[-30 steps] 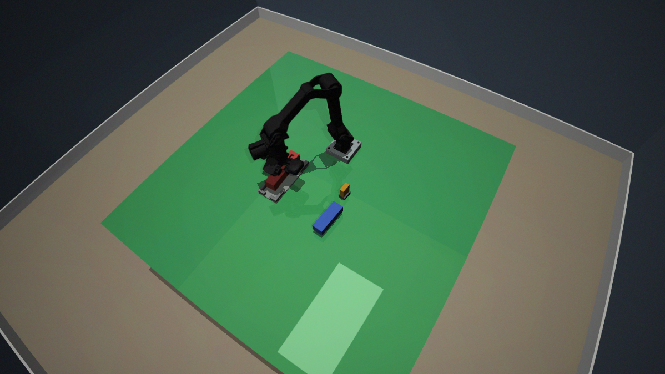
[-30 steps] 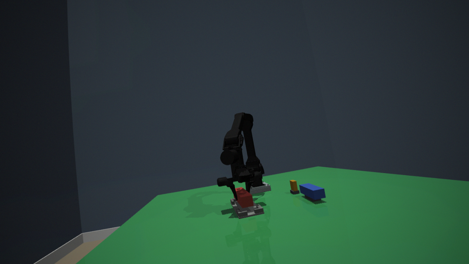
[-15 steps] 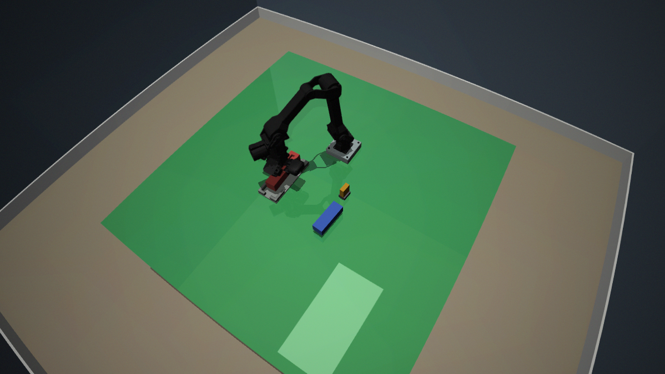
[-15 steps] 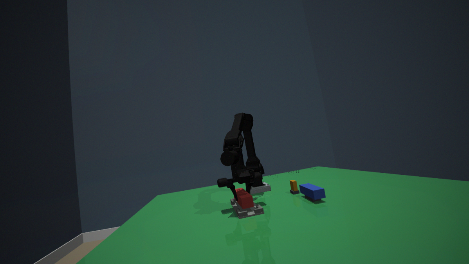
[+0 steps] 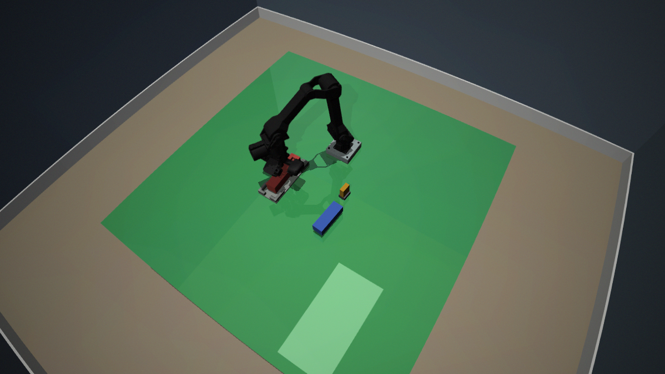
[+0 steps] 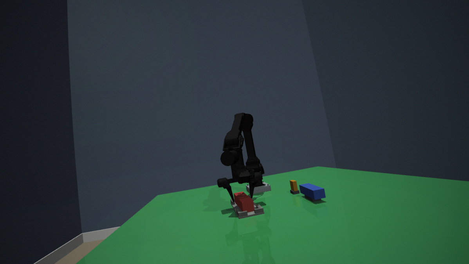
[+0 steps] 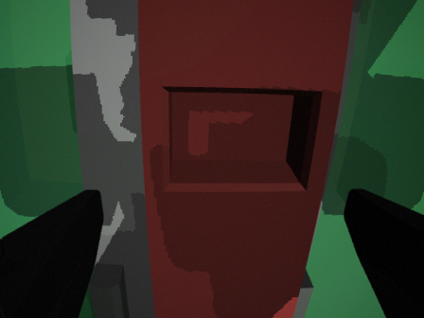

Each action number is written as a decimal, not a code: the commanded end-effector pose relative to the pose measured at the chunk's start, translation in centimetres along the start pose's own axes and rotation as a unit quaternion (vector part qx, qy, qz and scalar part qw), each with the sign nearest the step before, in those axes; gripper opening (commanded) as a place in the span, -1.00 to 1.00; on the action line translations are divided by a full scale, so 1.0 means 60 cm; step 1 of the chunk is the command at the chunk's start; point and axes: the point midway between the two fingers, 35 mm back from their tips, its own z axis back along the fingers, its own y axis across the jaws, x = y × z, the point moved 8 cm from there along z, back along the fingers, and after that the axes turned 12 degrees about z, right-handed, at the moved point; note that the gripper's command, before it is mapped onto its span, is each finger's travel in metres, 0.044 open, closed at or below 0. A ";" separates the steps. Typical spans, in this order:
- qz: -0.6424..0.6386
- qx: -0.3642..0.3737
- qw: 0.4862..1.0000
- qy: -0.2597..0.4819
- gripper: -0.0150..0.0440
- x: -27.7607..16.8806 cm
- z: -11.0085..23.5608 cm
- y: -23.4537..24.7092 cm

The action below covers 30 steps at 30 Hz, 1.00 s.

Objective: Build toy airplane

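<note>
The red fuselage (image 5: 277, 183) (image 6: 244, 204) (image 7: 237, 47) lies lengthwise in the grey cradle (image 5: 275, 198) (image 6: 259, 210) (image 7: 106, 161) and looks level; its underside is hidden. Its wide top socket (image 7: 232, 137) is empty. My gripper (image 5: 285, 172) (image 6: 242, 199) (image 7: 228, 203) is open, with one finger on each side of the fuselage and gaps to both sides in the wrist view. The blue wing (image 5: 327, 217) (image 6: 311, 191) rests on a small dark stand. The orange tail fin (image 5: 343, 190) (image 6: 293, 185) stands upright on its own dark stand beside the wing.
The arm's grey base (image 5: 347, 158) (image 6: 262, 188) stands behind the cradle, and the arm arches over from it. A pale green rectangle (image 5: 332, 316) is marked on the green mat (image 5: 223, 232) (image 6: 183, 229). Dark walls surround the area.
</note>
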 end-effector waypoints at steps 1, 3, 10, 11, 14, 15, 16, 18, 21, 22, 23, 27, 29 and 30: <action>0.000 -0.001 1.000 0.000 1.00 0.000 0.001 0.000; 0.000 -0.001 1.000 0.000 1.00 0.000 0.001 0.000; 0.000 -0.001 1.000 -0.001 1.00 0.004 0.036 -0.004; 0.000 -0.001 1.000 -0.001 1.00 0.006 0.062 -0.006; 0.001 0.000 1.000 -0.002 1.00 0.003 0.140 -0.005; 0.001 0.000 1.000 -0.003 1.00 0.001 0.161 -0.003; 0.001 0.000 1.000 -0.003 1.00 -0.001 0.174 -0.001; 0.001 0.000 1.000 -0.003 1.00 0.000 0.178 -0.002; 0.001 0.000 1.000 -0.003 1.00 0.004 0.178 -0.007; 0.001 0.000 1.000 -0.003 1.00 0.004 0.178 -0.007; -0.006 0.000 1.000 -0.003 1.00 0.004 0.178 -0.007; -0.054 0.000 0.999 -0.003 1.00 0.005 0.177 -0.010; -0.054 0.000 0.999 -0.003 1.00 0.005 0.177 -0.010; -0.054 0.000 0.999 -0.003 1.00 0.008 0.177 -0.008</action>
